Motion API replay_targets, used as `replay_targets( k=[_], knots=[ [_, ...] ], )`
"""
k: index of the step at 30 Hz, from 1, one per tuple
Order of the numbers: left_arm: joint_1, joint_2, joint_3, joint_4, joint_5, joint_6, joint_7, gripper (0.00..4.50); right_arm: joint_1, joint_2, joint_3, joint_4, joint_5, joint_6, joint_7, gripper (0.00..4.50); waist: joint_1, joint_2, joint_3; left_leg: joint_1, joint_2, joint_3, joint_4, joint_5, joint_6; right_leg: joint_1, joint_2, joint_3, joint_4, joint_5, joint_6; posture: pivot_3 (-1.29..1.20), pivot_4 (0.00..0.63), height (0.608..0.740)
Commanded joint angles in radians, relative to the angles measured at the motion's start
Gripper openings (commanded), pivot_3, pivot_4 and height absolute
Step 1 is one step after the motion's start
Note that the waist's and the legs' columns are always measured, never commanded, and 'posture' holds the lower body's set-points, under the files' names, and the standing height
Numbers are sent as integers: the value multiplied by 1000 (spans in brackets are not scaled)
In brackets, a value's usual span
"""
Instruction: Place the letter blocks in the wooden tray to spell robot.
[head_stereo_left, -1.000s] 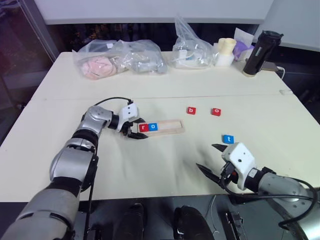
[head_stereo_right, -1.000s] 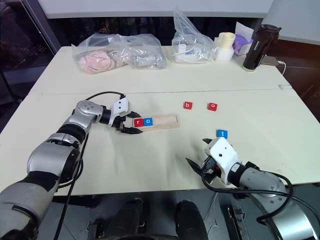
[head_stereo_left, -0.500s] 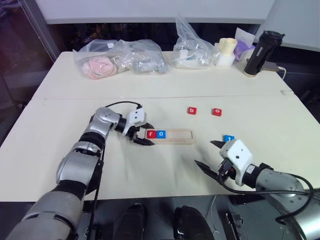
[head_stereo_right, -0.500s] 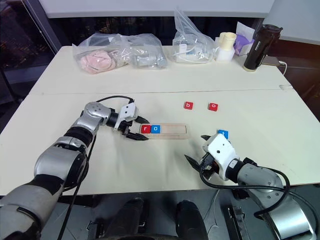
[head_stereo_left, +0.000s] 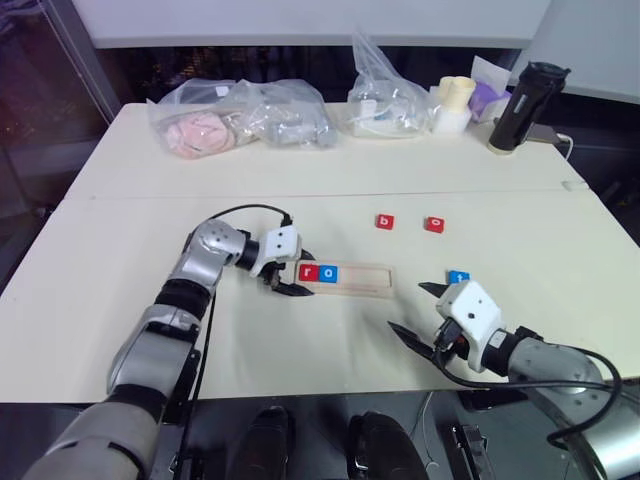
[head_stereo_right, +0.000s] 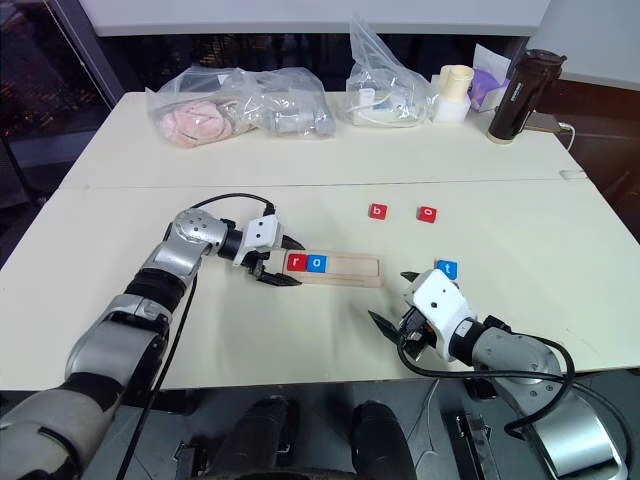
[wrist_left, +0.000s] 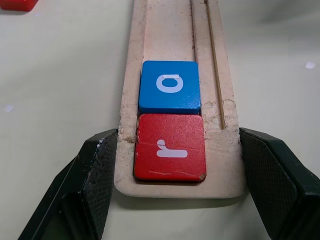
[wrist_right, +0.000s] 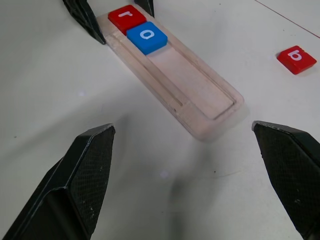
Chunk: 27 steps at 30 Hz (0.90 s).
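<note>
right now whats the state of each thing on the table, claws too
wooden tray: flat on the table, two slots filled, rest bare
red r block: seated at the tray's end
blue o block: seated beside r
red b block: loose on table
red o block: loose on table
blue t block: loose on table
left claw: shut on the tray's end
right claw: open, holding nothing

Cream table (head_stereo_left: 120, 230) w/ wooden tray (head_stereo_left: 352, 279), loose letter blocks (head_stereo_left: 385, 222), plastic bags (head_stereo_left: 240, 118), black flask (head_stereo_left: 516, 106).
</note>
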Motion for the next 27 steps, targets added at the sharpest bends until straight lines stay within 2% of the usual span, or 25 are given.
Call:
replay_targets(
  k=[1,5,10,20,27],
  knots=[
    [62,-1,-38,-174,-12,153,22,3124,-2,6,-2,-14,-9,-18,0,4500,0,0,0,0,0,0,0,0,0,0,0,0,0,0,0,0,150,740],
    [115,6,-56,-331,-21,331,48,3124,0,11,5,-16,-15,-19,-2,4500,0,0,0,0,0,-1,0,0,0,0,-1,1,0,0,0,0,150,740],
    [142,17,-90,-451,-18,447,91,3124,-5,17,15,-16,-23,-19,-7,4500,0,0,0,0,0,-2,0,0,0,0,0,1,0,0,-1,0,150,740],
    [187,45,-148,-567,-70,521,87,3124,-6,31,26,-16,-38,-17,-12,4500,0,0,0,0,0,-2,0,0,0,0,-1,1,-1,-1,-1,0,150,740],
    [198,76,-174,-585,-91,544,101,3124,-8,36,25,-13,-46,-19,-12,4500,0,0,0,0,1,-2,0,0,0,0,-1,1,-1,-2,-4,0,150,740]
  ],
)
